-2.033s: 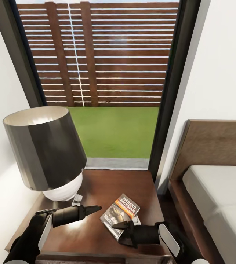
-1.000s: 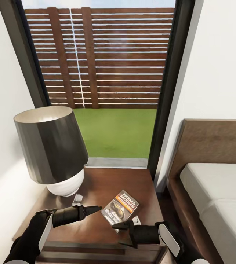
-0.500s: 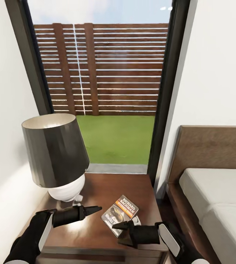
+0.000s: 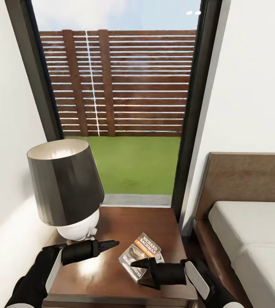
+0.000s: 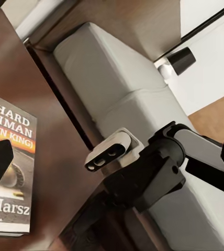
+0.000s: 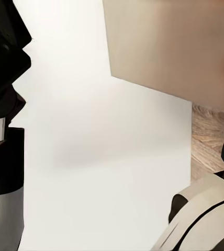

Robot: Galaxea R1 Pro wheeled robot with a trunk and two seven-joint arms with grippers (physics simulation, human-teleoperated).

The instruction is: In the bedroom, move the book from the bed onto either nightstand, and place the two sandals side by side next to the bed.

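book (image 4: 140,255) on nightstand (image 4: 124,222), bed (image 4: 248,231) right

Black arms, white panels, tapered black hands.

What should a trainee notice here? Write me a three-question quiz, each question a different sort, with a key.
1. True or false: the book lies on the bed.
2. What stands on the nightstand along with the book? A) a lamp B) a vase C) a clock
3. Fill in: in the head view, the bed is on the nightstand's ____ side.

Key:
1. False. The book lies flat on the nightstand top.
2. A. The lamp has a dark shade and a white base.
3. Right.
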